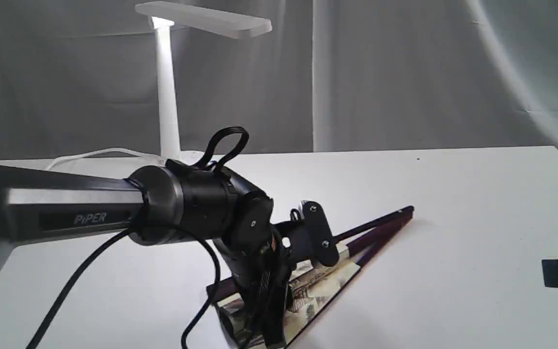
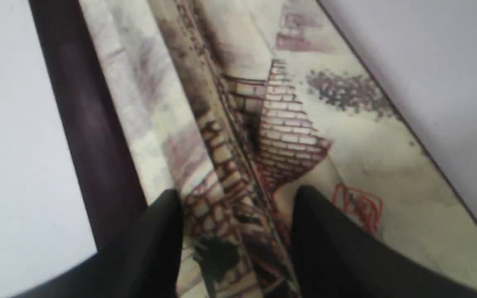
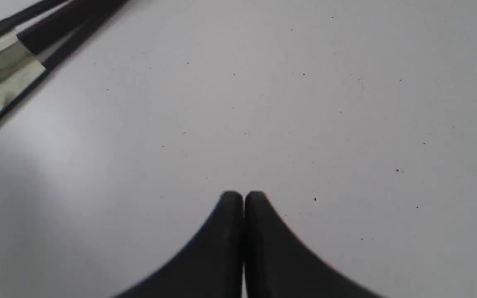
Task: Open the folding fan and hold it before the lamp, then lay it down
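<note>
Black and blunt, the fingers (image 2: 155,248) of the left gripper (image 2: 236,193) stood apart in the left wrist view, straddling a raised ridge of pleats on the folding fan (image 2: 346,136); whether they pinched that ridge or merely flanked it could not be told. Only this view showed the painting close: brown brickwork, a grey speckled patch, a red scrawl just beside one finger, and a dark maroon guard (image 2: 85,124) running outside the other finger.

The exterior view hid those fingertips behind the wrist, but it gave the fan's whole lie; it rested on the white table (image 1: 453,194) as a narrow wedge, partly spread, its wide papered end under the left gripper and its maroon ribs (image 1: 380,228) converging to a point towards the far right. The left arm (image 1: 66,208), marked PiPER, reached in from the left edge with a black cable (image 1: 85,269) looping below it.

The right gripper (image 3: 243,194) had its fingers pressed together over bare table, holding nothing; its own view caught just a corner of the fan, well apart from it, while the exterior view showed the gripper only as a dark shape at the right edge.

Behind the left arm, at the table's far side, the lamp (image 1: 167,97) stood upright, white, its flat head overhanging; its white cord (image 1: 90,154) trailed left; grey cloth (image 1: 405,72) hung behind.
</note>
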`<state>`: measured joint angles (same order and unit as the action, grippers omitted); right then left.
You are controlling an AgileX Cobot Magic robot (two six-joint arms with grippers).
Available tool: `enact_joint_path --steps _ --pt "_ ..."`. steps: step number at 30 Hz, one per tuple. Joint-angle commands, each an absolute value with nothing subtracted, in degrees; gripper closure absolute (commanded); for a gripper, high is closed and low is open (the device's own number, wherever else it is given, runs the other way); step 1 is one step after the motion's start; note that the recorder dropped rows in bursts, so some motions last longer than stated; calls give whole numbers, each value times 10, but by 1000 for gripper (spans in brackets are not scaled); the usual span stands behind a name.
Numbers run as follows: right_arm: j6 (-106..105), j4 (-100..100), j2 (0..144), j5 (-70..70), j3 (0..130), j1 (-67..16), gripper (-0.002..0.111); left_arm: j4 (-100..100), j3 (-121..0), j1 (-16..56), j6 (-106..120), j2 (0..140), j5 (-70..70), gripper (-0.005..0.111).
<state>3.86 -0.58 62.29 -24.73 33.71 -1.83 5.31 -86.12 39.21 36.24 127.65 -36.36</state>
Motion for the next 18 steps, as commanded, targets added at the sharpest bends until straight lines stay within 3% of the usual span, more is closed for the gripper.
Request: enact_joint_path --steps 1,8,18 --pt "33 -4 624 -241 341 -21 108 49 -856 396 439 1281 -357 66" --pt "7 27 632 -276 349 -34 108 49 -856 396 573 1281 -320 66" --pt "-51 73 787 -390 495 -34 106 70 -856 396 661 1281 -244 65"
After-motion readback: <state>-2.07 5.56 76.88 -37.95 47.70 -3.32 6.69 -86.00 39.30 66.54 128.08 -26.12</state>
